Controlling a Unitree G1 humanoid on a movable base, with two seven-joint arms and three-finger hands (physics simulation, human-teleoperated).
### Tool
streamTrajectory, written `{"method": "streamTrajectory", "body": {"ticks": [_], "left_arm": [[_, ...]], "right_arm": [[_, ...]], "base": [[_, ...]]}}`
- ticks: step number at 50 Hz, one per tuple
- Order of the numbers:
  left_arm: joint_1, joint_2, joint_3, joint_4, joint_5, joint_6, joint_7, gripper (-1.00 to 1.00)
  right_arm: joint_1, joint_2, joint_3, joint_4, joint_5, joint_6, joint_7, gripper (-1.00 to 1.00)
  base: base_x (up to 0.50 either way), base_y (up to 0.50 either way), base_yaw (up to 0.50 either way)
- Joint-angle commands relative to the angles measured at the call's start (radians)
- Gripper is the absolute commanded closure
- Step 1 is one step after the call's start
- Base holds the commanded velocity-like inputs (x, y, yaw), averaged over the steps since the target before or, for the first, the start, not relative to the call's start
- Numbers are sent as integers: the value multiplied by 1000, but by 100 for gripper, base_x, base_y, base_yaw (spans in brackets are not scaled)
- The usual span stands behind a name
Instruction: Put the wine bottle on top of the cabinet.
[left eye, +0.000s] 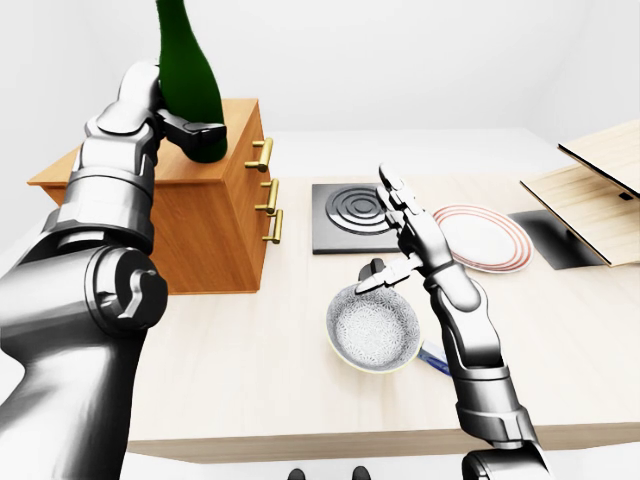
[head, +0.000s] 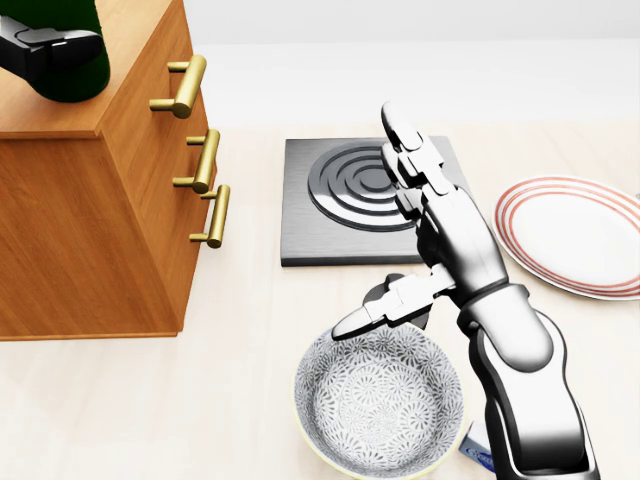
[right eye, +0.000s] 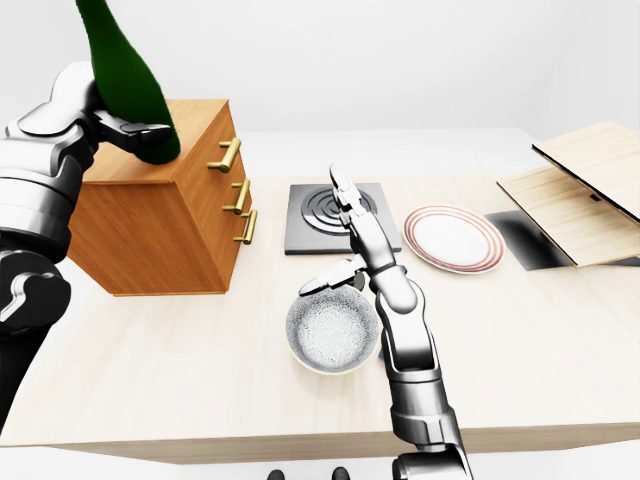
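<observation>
Beside cabinet (left eye: 215, 215), stove (left eye: 355, 215), left hand (left eye: 150, 110) grips wine bottle (left eye: 188, 75) (right hand (left eye: 405, 235) splayed over bowl (left eye: 375, 330)).

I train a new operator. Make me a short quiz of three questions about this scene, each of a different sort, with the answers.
1. True or false: the left robot hand holds the wine bottle over the cabinet.
2. Which thing lies just below the right robot hand in the head view? A) the striped plate B) the patterned bowl C) the black burner
3. Fill in: the cabinet's drawer handles are ____ in colour.

Key: 1 true; 2 B; 3 gold.
</observation>
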Motion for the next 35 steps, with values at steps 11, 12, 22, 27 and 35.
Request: {"method": "streamTrajectory", "body": {"ticks": [11, 12, 22, 27, 35], "left_arm": [[121, 11, -104, 16, 38, 0, 22, 100], [122, 10, -102, 16, 37, 0, 25, 100], [150, 8, -82, 17, 6, 0, 60, 100], [156, 13, -81, 16, -2, 0, 66, 100], [159, 12, -81, 17, -7, 0, 74, 100]], "right_arm": [[5, 0, 0, -3, -2, 0, 1, -100], [6, 0, -2, 3, 0, 0, 1, -100], [16, 0, -2, 14, 1, 0, 0, -100], [20, 2, 0, 16, 0, 0, -1, -100], [19, 2, 0, 16, -2, 0, -1, -100]], "base": [[0, 0, 0], [0, 0, 1], [0, 0, 0], [0, 0, 0], [0, 0, 0]]}}
